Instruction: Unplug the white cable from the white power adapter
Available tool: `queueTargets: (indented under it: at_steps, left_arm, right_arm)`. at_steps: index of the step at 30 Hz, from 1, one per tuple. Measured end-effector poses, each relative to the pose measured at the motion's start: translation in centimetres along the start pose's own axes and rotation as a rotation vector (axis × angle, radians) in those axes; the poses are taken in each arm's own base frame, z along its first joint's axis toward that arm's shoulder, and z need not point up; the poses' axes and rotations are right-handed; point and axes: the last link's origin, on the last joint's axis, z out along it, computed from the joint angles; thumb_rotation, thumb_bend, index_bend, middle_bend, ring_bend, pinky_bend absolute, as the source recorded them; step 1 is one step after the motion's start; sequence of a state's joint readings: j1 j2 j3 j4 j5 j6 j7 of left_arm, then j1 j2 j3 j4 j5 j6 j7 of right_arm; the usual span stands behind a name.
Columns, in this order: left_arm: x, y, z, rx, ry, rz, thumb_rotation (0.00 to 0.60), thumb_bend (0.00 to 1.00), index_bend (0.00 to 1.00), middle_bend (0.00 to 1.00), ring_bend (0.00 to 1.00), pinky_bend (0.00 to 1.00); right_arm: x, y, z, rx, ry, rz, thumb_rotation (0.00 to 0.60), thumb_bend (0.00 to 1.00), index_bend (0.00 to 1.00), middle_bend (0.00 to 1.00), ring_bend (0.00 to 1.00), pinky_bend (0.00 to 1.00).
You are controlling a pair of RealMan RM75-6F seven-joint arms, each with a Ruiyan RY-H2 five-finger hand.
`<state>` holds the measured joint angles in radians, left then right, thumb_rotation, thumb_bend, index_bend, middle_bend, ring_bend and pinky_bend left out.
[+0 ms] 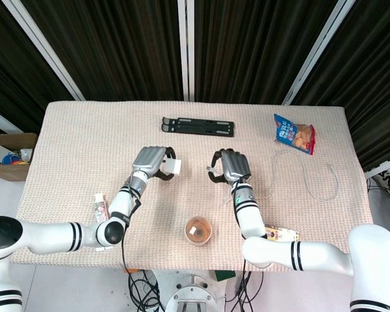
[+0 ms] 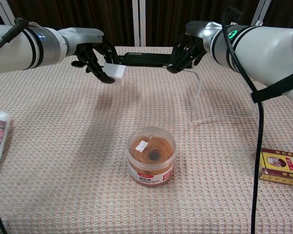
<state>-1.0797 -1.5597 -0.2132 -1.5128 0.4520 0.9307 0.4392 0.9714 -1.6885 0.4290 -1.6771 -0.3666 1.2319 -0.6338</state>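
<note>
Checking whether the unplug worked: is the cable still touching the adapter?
Apart. The chest view shows bare table between the adapter in the left hand and the cable end in the right hand.

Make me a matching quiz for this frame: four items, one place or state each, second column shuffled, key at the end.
Items:
1. white power adapter
2. white cable
3. round tub
4. snack bag

Places:
a. far right part of the table
b. held in the left hand, off the table
c. hangs from the right hand, unplugged
d. stands at the near middle of the table

Pairs: 1-b, 2-c, 3-d, 4-a
</note>
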Motion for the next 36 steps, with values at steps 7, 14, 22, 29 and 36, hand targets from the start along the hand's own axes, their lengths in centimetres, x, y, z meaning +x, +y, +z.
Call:
queueTargets:
  at_steps: [7, 14, 22, 29, 36]
  left_arm:
    - [-1.8, -1.7, 1.5, 0.027, 0.023, 0.179, 0.600, 0.27, 0.33, 0.28, 0.29, 0.50]
    - [-1.1, -2.5, 0.9, 0.015, 0.084, 0.211, 0.600, 0.26, 0.23, 0.22, 0.21, 0.41]
    - [1.8, -5.9, -2.3, 0.032, 0.192, 0.226, 0.600, 0.26, 0.23, 0.22, 0.21, 0.40]
    - [3.9, -10.4, -6.0, 0.104, 0.260, 0.236, 0.600, 0.26, 0.26, 0.23, 0.21, 0.39]
    - [5.3, -15.8, -12.0, 0.176, 0.340, 0.274, 0.600, 0.26, 0.27, 0.23, 0.21, 0.34]
  right_arm:
    - [-0.1, 1.5, 0.7, -0.034, -0.001, -0.006, 0.600, 0.48, 0.64, 0.36, 0.22, 0.29]
    - [-1.8, 1.8, 2.2, -0.050, -0.029, -0.012, 0.600, 0.44, 0.50, 0.32, 0.20, 0.25]
    - [-1.6, 1.4, 2.9, -0.012, -0.016, 0.017, 0.600, 0.18, 0.09, 0.19, 0.10, 0.19]
    - [1.8, 3.9, 1.1, 0.028, 0.072, 0.042, 0.600, 0.31, 0.11, 0.21, 0.10, 0.19]
    - [6.3, 9.9, -3.0, 0.048, 0.176, -0.035, 0.600, 0.36, 0.13, 0.18, 0.09, 0.18]
